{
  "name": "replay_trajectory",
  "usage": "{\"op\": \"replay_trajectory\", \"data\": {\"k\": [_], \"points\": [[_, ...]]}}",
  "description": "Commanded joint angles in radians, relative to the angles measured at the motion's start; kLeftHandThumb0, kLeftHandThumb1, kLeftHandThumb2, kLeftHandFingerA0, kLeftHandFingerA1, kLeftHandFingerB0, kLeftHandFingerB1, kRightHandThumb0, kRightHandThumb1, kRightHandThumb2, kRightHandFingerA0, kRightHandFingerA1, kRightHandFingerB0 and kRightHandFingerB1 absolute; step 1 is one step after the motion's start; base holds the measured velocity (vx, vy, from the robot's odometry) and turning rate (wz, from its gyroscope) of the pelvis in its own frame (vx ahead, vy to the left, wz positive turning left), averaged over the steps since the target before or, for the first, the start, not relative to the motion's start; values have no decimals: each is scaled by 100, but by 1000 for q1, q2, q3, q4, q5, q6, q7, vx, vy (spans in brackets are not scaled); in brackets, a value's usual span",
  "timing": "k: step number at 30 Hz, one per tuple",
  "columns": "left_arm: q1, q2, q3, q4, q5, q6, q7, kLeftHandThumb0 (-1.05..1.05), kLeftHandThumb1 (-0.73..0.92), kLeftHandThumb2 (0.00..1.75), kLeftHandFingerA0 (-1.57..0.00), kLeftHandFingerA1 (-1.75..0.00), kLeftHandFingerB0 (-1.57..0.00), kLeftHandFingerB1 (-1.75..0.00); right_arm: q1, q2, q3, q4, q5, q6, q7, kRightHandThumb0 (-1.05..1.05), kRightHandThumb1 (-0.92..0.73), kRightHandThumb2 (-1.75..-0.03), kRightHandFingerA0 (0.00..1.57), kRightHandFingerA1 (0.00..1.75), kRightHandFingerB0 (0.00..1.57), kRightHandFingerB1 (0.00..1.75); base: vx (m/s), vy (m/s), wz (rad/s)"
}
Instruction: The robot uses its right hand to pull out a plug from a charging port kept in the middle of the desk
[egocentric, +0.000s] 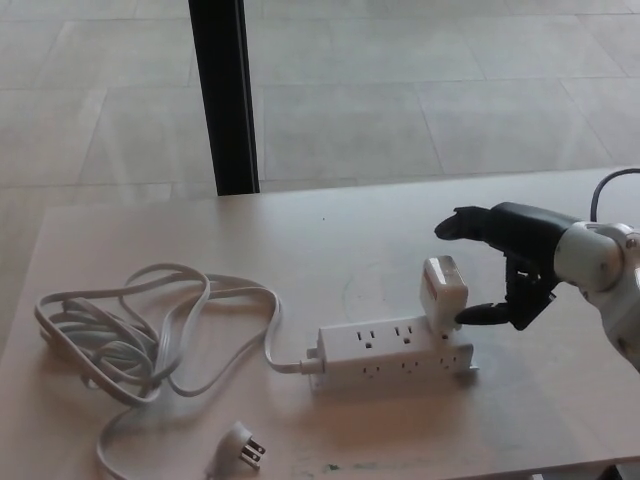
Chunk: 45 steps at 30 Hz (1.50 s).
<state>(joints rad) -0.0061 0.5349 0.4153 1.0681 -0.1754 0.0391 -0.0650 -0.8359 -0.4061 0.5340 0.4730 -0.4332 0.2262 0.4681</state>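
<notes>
Far left of the power strip (395, 352), a loose coil of white cord (130, 335) lies on the pale bench (330, 240), its loops piled over one another and spreading toward the strip. Nearer the front edge than the strip and off to its left, the cord's own pronged plug (240, 447) rests flat on the wood, prongs pointing toward the strip. One run of the cord curves round and enters the strip at its left end. Behind the strip and well to its left, beyond the bench's back edge, a black post (224, 95) stands upright against a tiled floor (420, 90).

The strip itself sits about mid-bench, long side roughly parallel to the front edge, with rows of sockets showing on its top and front faces. At the strip's right end a white charger plug (443, 294) stands seated in the top face, leaning slightly.

Right of the strip, the right hand (510, 262) reaches in from the picture's right side on a pale grey wrist. Its fingers are apart: the upper fingers (462, 221) extend above and just behind the charger plug without touching it, while the thumb tip (472, 315) touches or nearly touches the plug's right side; contact cannot be told for certain. The left hand does not show.
</notes>
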Motion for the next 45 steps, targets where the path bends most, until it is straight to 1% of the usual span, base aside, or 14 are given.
{"op": "replay_trajectory", "data": {"k": [1, 3, 5, 6, 21, 22, 31, 33, 34, 39, 40, 42, 44, 45], "points": [[4, 19, 5, -5, 2, -9, 16, -101, 52, 58, -81, -82, -64, -73, -4, 13, -1, 8, -42, -51, -13, -82, -45, -77, 83, 143, 10, 39, 0, 0, 0], [6, 17, 11, -10, -4, -9, 14, -101, 37, 87, -86, -85, -74, -72, 1, 15, -1, 12, -51, -51, -14, -74, -54, -57, 70, 158, 15, 30, 0, 0, 0], [6, 15, 21, -10, -15, -8, 6, -99, 52, 57, -77, -83, -62, -71, 9, 11, -1, 22, -60, -68, -27, -71, -51, -60, 69, 159, 18, 34, 0, 0, 0], [6, 14, 23, -8, -16, -8, 2, -101, 35, 85, -81, -82, -70, -72, 11, 10, -1, 27, -65, -72, -30, -70, -52, -60, 69, 159, 19, 35, 0, 0, 0], [7, 19, 23, -8, -1, -3, 4, -100, 54, 58, -77, -84, -65, -71, 44, 14, -16, 76, -103, -134, -104, -45, -53, -58, 75, 153, 41, 47, 0, 0, 0], [9, 18, 24, -11, -1, -6, 3, -105, 20, 84, -78, -84, -70, -73, 45, 13, -17, 78, -103, -138, -105, -45, -53, -60, 71, 153, 42, 47, 0, 0, 0], [14, 10, 55, -24, -33, -5, -25, -103, 34, 87, -71, -85, -54, -73, 55, 51, -35, 48, -79, -138, -71, -52, -53, -59, 80, 131, 47, 44, 0, 0, 0], [4, 13, 59, -1, -31, -12, -24, -101, 55, 58, -72, -82, -57, -71, 53, 62, -33, 46, -75, -154, -66, -51, -56, -59, 77, 131, 48, 40, 0, 0, 0], [4, 13, 58, 5, -27, -19, -21, -105, 35, 90, -72, -81, -54, -69, 48, 71, -27, 52, -81, -153, -64, -55, -57, -59, 78, 124, 46, 39, 0, 0, 0], [-5, 10, 65, 10, -39, -22, -29, -101, 59, 59, -71, -83, -57, -71, 40, 82, -22, 66, -92, -148, -60, -59, -53, -60, 78, 149, 45, 39, 0, 0, 0], [-2, 11, 61, 6, -36, -24, -31, -105, 38, 92, -71, -85, -55, -71, 41, 80, -19, 68, -98, -154, -62, -73, -47, -86, 90, 135, 41, 51, 0, 0, 0], [-4, 14, 55, 15, -29, -26, -25, -103, 61, 60, -68, -81, -57, -69, 46, 78, -20, 73, -101, -160, -66, -59, -51, -60, 76, 159, 47, 41, 0, 0, 0], [-9, 12, 57, 16, -32, -21, -16, -105, 40, 93, -69, -82, -56, -71, 49, 79, -20, 69, -106, -139, -57, -59, -51, -60, 72, 159, 47, 42, 0, 0, 0], [-9, 13, 56, 17, -30, -23, -15, -102, 63, 60, -70, -83, -59, -71, 53, 77, -22, 69, -108, -143, -62, -58, -51, -61, 72, 160, 51, 45, 0, 0, 0]]}}
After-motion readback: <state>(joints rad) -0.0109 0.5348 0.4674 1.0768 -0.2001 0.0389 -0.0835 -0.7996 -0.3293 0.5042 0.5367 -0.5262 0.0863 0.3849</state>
